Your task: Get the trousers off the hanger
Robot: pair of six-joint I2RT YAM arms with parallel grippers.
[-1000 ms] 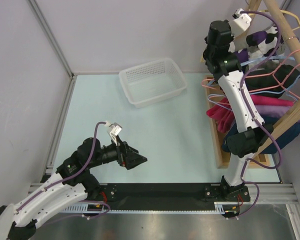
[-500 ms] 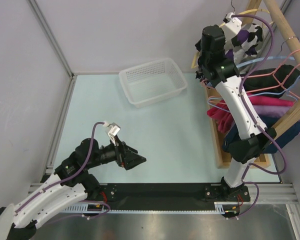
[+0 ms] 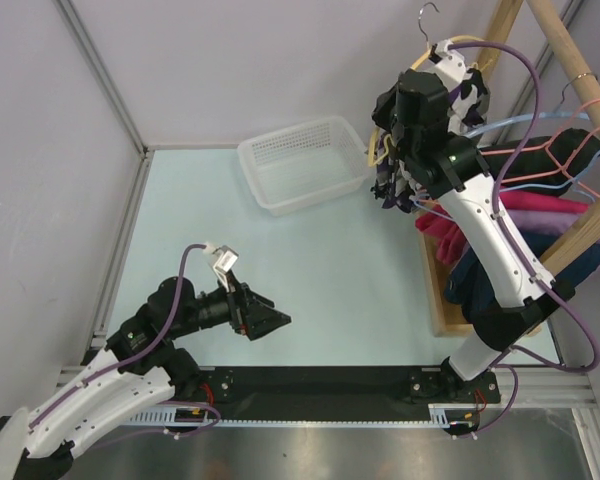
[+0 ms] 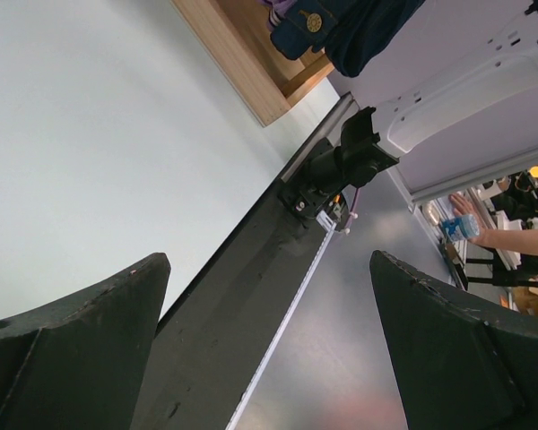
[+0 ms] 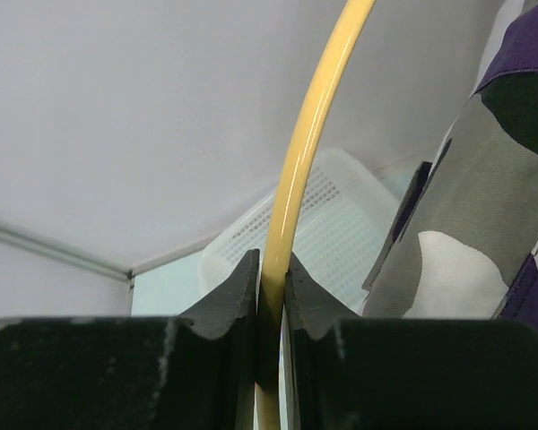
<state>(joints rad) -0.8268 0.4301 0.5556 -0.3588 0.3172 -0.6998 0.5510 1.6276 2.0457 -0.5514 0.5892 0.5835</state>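
My right gripper is shut on the thin yellow hanger, held high near the basket's right end. In the right wrist view the jaws pinch the hanger's yellow arm. The hanger's grey hook is free of the rack. The purple, black and white trousers hang from the hanger beside the gripper and show at the right of the wrist view. My left gripper is open and empty well above the table, far from them, with its fingers spread wide.
A white mesh basket stands at the back centre. The wooden rack at the right carries pink wire hangers, a light blue hanger, pink garments and a navy garment over its wooden base.
My right arm has swung left, carrying the hanger and trousers off the rack rail toward the basket. The left arm has barely moved.
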